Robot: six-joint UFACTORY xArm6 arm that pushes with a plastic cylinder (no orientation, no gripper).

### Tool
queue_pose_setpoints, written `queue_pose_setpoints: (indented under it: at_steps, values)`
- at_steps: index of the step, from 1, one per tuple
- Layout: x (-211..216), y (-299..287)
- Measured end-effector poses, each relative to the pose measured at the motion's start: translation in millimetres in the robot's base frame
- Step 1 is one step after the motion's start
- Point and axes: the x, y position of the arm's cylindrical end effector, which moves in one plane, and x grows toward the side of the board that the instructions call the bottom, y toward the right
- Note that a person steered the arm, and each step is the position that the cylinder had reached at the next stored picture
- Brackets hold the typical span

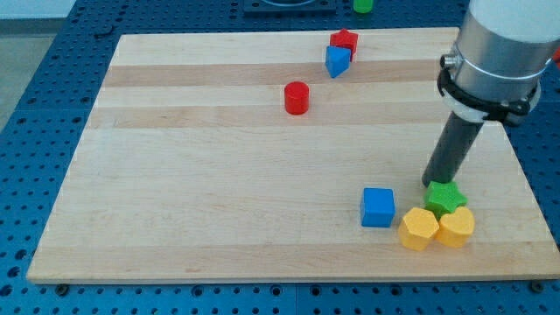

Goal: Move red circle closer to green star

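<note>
1. My tip is the bottom end of a straight dark rod. It has no claw, so there is nothing to open, close or hold. It sits low on the view's right side of the board, right at the top left edge of the green star. I cannot tell if it touches the star.
2. The green star is bright green with short points. Its bottom edge is tight against two yellow blocks.
3. The yellow blocks sit side by side. The left yellow block looks six-sided, and the right yellow block looks a bit like a heart. They touch each other.
4. A blue cube sits just to the view's left of the star and the yellow blocks, with a small gap.
5. The red circle is a short, round, bright red block with a flat top. It stands alone up toward the view's top, a little to the view's right of the middle. It is well apart from the green star and from my tip.
6. Farther up and to the view's right of the red circle, a second blue block leans against a red star near the board's top edge.
7. All of this rests on a pale wooden board.
8. A small green thing lies beyond the board at the view's top.
</note>
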Motion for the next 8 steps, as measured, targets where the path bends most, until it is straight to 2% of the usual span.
queue_pose_setpoints:
  at_steps: [2, 4, 6, 7, 8]
  values:
    - [9.7, -0.8]
    - [-9.4, -0.8]
    - [-113.3, -0.8]
    - [-160.5, -21.9]
    - [-190.0, -59.6]
